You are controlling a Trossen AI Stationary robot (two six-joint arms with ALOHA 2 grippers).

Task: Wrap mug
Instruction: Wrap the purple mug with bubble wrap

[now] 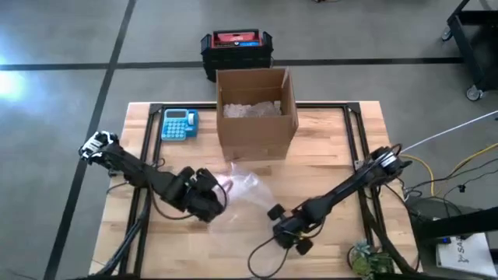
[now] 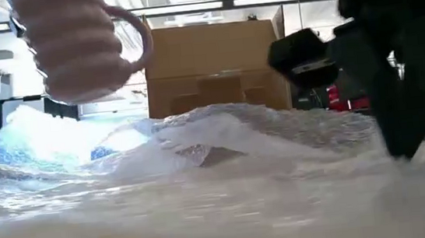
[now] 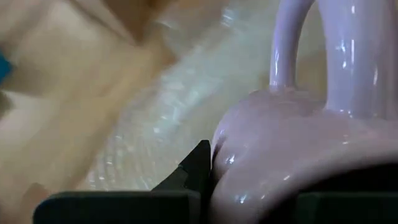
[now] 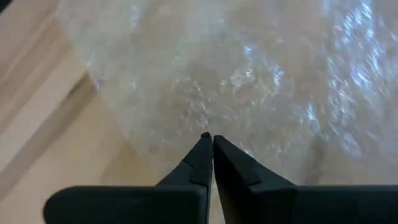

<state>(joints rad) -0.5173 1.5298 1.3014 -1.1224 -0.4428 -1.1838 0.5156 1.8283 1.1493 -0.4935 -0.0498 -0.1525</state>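
In the high view, a pale pink mug (image 1: 224,187) is seen held by the left end effector (image 1: 212,196) at the near-left edge of a sheet of bubble wrap (image 1: 247,187), which is spread on the tabletop (image 1: 327,155) in front of an open cardboard box (image 1: 255,113). The mug's axis cannot be told from above. The right end effector (image 1: 278,220) is placed low at the wrap's near-right edge. A blue calculator (image 1: 179,124) is seen lying left of the box, and a black case with a red lid (image 1: 236,48) is seen on the floor behind the tabletop; its label cannot be read.

In the low view, what is hidden from above is shown: the mug (image 2: 73,46) is held clear of the wrap (image 2: 223,145), roughly upright, its ribbed wall vertical and its handle turned toward the box (image 2: 215,64). The right arm is seen as a dark mass at the right.

In the left wrist view, the mug (image 3: 298,143) is seen clamped between the left fingers (image 3: 200,168), its handle loop pointing away from the camera, with wrap (image 3: 143,137) below it.

In the right wrist view, the right end effector (image 4: 212,144) is seen with its tips pressed together, nothing between them, just above the wrap (image 4: 249,81) and bare wood beside it.
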